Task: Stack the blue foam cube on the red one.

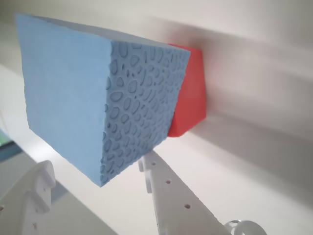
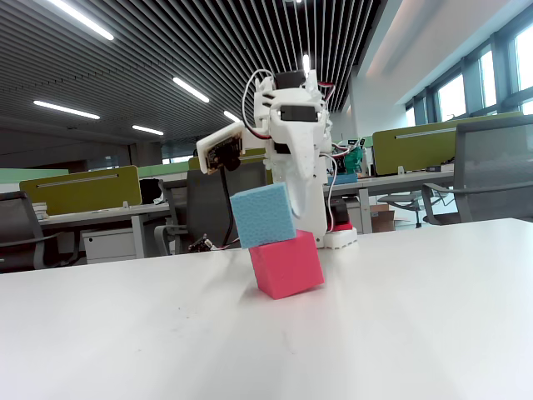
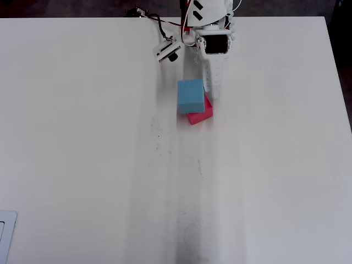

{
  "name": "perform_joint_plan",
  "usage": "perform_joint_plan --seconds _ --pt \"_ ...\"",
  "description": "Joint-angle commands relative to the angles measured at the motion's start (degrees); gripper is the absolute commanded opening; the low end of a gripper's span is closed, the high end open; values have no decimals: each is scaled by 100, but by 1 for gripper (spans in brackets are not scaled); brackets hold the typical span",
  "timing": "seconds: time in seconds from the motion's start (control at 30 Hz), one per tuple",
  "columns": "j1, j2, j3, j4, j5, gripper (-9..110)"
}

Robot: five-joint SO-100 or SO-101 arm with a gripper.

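The blue foam cube rests tilted on top of the red one and overhangs it to the left in the fixed view. From overhead, the blue foam cube covers most of the red one. In the wrist view the blue foam cube takes up the upper left of the frame, with the red one behind it. My gripper stands open, its white fingertips apart just below the blue cube's lower corner. Overhead, my gripper sits at the cubes' far right side.
The white table stretches wide around the stack. A small camera module on wires sits up on the arm near the wrist. Office desks and chairs stand beyond the table's far edge.
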Motion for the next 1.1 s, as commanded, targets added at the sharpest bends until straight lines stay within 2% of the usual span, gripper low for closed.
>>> perform_joint_plan --seconds 0.0,1.07 --pt "-53 35 -35 -114 18 22" --pt "-79 35 97 -492 -44 23"
